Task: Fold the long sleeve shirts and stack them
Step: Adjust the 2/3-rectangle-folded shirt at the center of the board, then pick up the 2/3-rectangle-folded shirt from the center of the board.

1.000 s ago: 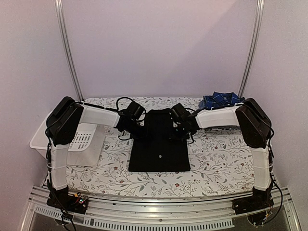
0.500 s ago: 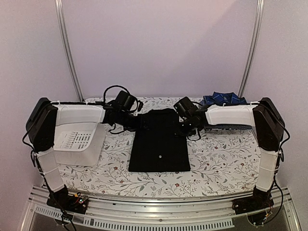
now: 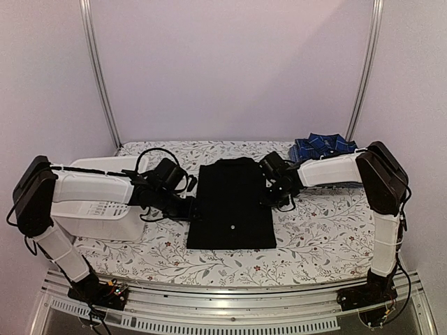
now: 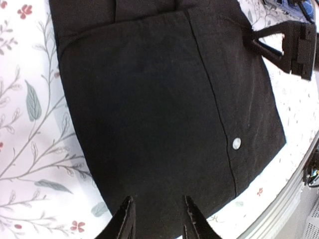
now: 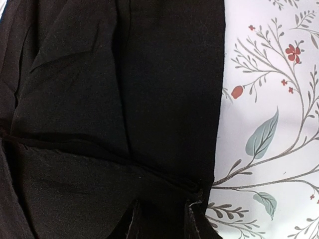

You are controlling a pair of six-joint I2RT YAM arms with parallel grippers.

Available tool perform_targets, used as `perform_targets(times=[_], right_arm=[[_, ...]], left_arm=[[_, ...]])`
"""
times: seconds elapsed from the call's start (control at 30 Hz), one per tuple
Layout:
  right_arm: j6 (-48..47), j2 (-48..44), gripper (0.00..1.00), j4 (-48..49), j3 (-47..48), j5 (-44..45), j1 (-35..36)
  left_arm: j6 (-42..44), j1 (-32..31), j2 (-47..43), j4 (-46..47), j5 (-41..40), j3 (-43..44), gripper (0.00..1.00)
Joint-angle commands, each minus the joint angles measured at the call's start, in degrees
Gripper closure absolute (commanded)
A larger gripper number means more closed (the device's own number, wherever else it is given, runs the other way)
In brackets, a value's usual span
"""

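Blk shirt (image 3: 230, 202): lying flat, part-folded, centre of top view on floral tbl cover (image 3: 314, 230).
Handling: looking light, soft, limp; prob. sagging if lifted at one pt, so taking both side edges together.
L gripper (image 4: 158, 200): hovering at shirt's left edge, jaws apart, holding nothing.
R gripper (image 5: 163, 203): sitting at shirt's upper-right edge, jaws partly apart; can't tell if pinching.
Plaid shirt (image 3: 320, 145): lying folded, upper right.

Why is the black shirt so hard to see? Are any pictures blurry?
Top view: soft even light, the black shirt looks flat. Left wrist view: sharp, a pale button shows clearly. Right wrist view: folds faint, the right pincer blends into the dark cloth.
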Motion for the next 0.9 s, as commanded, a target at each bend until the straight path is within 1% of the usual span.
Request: perform_targets(times=[0.0, 0.17, 0.3, 0.43, 0.5, 0.67, 0.87], right_arm=[[1.37, 0.32, 0.71, -0.3, -1.71, -0.64, -0.9], [1.5, -3.73, 0.71, -2.06, -3.02, -0.98, -0.32], [1.86, -8.68, 0.69, -3.7, -6.41, -0.9, 0.93], [3.53, -13.61, 0.7, -5.84, -10.81, -0.03, 3.99], [4.85, -16.26, 0.7, -6.28, -12.94, -0.67, 6.15], [9.32, -19.47, 0.75, -8.25, -17.77, -1.25, 12.04], [13.73, -19.96, 0.79, -7.04, -21.49, -2.92, 15.71]], left_arm=[[-1.44, -1.75, -4.75, -1.56, -0.48, -4.72, 0.69], [-3.5, -2.28, -9.34, -3.25, -1.48, -9.14, 0.7], [-4.42, -2.53, -11.44, -3.58, -1.42, -11.8, 0.7], [-5.08, -2.92, -12.3, -3.58, -1.15, -13.45, 0.7], [-5.33, -3.23, -12.35, -3.46, -0.98, -13.98, 0.71], [-6.48, -3.86, -12.09, -3.21, -1.03, -14.76, 0.7], [-7.54, -4.36, -11.51, -1.14, 0.05, -15.57, 0.7]])
